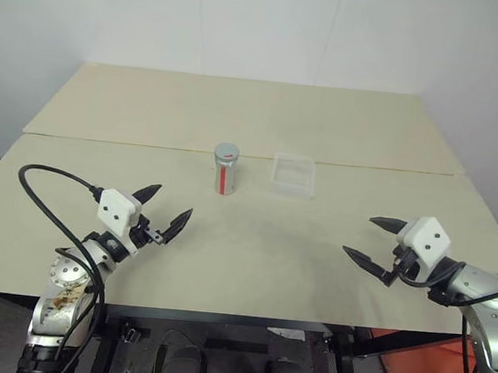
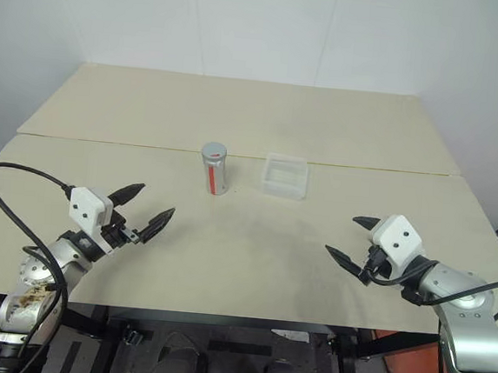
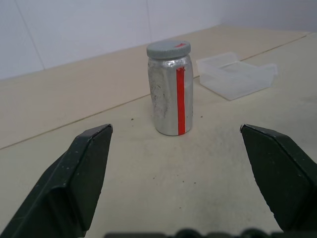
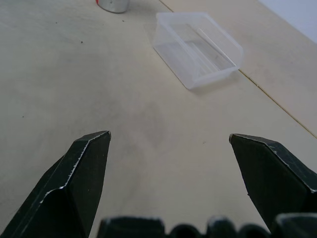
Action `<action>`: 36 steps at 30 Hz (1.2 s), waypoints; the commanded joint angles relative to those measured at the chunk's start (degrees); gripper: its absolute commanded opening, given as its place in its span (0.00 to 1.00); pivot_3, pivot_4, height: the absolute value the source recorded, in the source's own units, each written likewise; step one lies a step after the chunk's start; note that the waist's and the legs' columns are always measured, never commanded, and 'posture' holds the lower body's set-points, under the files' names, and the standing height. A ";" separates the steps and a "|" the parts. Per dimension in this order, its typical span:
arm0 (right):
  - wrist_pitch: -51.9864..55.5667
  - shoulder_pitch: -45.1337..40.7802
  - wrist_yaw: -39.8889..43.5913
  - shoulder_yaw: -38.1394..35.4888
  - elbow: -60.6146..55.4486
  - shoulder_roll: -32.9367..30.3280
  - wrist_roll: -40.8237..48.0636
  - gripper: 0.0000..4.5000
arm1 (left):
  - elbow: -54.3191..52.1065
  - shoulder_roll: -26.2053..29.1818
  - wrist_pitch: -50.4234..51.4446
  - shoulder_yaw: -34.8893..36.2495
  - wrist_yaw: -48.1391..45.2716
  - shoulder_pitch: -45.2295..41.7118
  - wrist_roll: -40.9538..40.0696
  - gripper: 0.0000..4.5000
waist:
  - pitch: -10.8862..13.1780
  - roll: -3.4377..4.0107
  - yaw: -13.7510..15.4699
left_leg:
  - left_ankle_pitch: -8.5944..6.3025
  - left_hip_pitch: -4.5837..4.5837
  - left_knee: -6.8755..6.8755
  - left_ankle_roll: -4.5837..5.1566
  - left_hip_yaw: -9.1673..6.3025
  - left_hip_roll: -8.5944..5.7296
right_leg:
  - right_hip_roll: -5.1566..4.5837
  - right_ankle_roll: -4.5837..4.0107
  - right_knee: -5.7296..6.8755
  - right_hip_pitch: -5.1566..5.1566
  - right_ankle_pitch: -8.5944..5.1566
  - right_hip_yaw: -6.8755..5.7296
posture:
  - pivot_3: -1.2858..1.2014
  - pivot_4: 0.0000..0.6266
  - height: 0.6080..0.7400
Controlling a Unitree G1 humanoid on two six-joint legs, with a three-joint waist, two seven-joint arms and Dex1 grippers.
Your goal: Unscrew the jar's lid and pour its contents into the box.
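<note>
The silvery jar (image 1: 225, 171) with a red stripe stands upright near the middle of the table, its grey lid (image 1: 227, 152) on top. In the left wrist view the jar (image 3: 171, 93) and lid (image 3: 168, 49) face the fingers from some way off. The clear plastic box (image 1: 293, 174) sits just right of the jar; the box (image 4: 198, 47) looks empty. My left gripper (image 1: 162, 209) hovers open at the front left, well short of the jar. My right gripper (image 1: 373, 240) is open at the front right, apart from the box.
The beige table (image 1: 244, 247) has a seam (image 1: 105, 142) running across it behind the jar. White walls stand behind the table's far edge. A black cable (image 1: 47, 195) loops off the left arm.
</note>
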 commanded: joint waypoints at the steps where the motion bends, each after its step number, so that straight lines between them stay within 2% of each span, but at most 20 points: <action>1: -0.19 -0.91 0.50 -0.75 -1.00 -0.75 0.95 1.00 | -1.84 0.69 -1.37 0.06 -0.31 0.06 0.44 1.00 | 0.00 0.00 0.00 | 0.00 0.00 0.00 0.00 0.00 0.00 | 0.00 0.00 0.00 0.00 0.00 0.00 | 0.52 0.24 1.00; 12: 0.25 -0.45 -0.32 -0.07 -1.94 0.49 0.87 1.00 | -2.30 -0.36 -0.10 -0.37 1.89 -0.63 0.47 1.00 | 0.00 0.00 0.00 | 0.00 0.01 0.00 0.00 0.00 0.01 | 0.00 0.00 0.00 0.01 0.00 0.00 | 0.52 0.24 1.00; 17: 1.70 -3.10 -4.86 1.85 -2.70 3.47 -0.80 1.00 | 3.16 -5.89 -2.68 -3.99 11.41 -6.62 8.76 1.00 | 0.00 -0.01 0.28 | 0.01 0.06 0.00 0.00 0.01 -0.04 | 0.01 0.02 0.01 0.06 0.01 0.00 | 0.52 0.24 1.00; 24: 4.82 -3.67 -10.95 3.91 -5.93 7.68 -2.23 1.00 | 8.94 -12.91 -4.39 -6.27 15.89 -11.19 10.51 1.00 | 0.00 -0.01 0.78 | 0.00 -0.21 0.00 -0.01 0.00 -0.07 | -0.01 0.04 0.03 -0.23 0.02 0.03 | 0.52 0.24 1.00; 28: 5.95 -3.19 -12.39 4.96 -7.45 8.56 -2.71 1.00 | 12.23 -13.55 -5.04 -6.95 14.52 -13.52 10.39 1.00 | 0.00 -0.01 0.69 | 0.01 -0.20 0.00 -0.01 0.02 -0.07 | -0.01 0.04 0.06 -0.26 0.02 0.06 | 0.52 0.24 1.00; 36: 7.37 -3.32 -15.19 6.66 -8.61 9.83 -4.07 1.00 | 25.65 -15.88 -9.02 -8.95 15.25 -22.24 12.96 1.00 | 0.00 -0.02 1.05 | 0.02 -0.21 0.00 -0.01 0.31 -0.19 | -0.03 0.05 0.05 -0.25 0.02 0.06 | 0.52 0.24 1.00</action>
